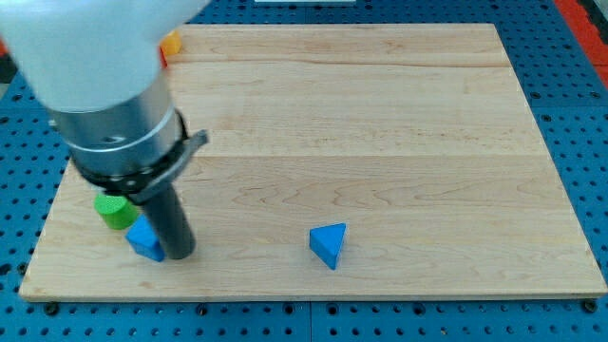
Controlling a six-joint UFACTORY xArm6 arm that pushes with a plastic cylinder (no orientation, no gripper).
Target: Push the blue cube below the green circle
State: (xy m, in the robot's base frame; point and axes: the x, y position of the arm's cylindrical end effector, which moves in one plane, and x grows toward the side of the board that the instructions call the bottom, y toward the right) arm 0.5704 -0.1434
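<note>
The blue cube (143, 239) lies near the board's bottom left corner, partly hidden by my rod. The green circle (114, 210) sits just up and to the left of it, partly hidden by the arm's body; the two look very close or touching. My tip (179, 255) rests on the board right against the cube's right side. A blue triangle block (329, 244) lies alone to the right, near the bottom centre.
An orange and red block (169, 46) peeks out at the top left beside the arm's white body (85, 57). The wooden board (380, 123) lies on a blue pegboard; its bottom edge runs close under the cube.
</note>
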